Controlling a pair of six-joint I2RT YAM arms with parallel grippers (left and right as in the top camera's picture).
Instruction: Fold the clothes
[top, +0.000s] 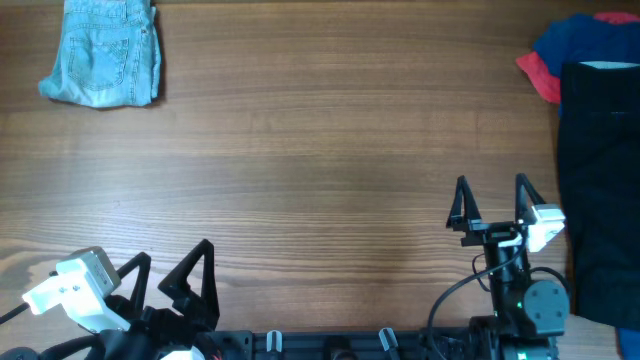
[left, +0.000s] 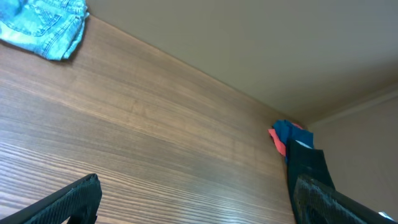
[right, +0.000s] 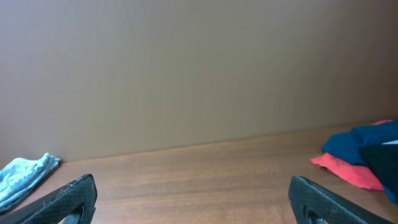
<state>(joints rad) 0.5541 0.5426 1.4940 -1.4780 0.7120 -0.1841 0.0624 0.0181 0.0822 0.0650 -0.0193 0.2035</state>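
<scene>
Folded denim shorts (top: 103, 55), limp black garment (top: 600, 190), wood-grain table (top: 320, 170); left fingers (top: 203, 270), right fingers (top: 462, 213) splayed, empty.

no readable text, brand, number or sign in any view, small pale patch (top: 600, 66) at top edge of plain black cloth garment (top: 600, 190) on wooden surface (top: 320, 150), too small and blurred to read

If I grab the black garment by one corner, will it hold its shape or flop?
Likely floppy: the black garment lies limp along the table, so it should sag from one corner. It's long, so part may drag. Its top meets the blue garment, which might shift too.
</scene>
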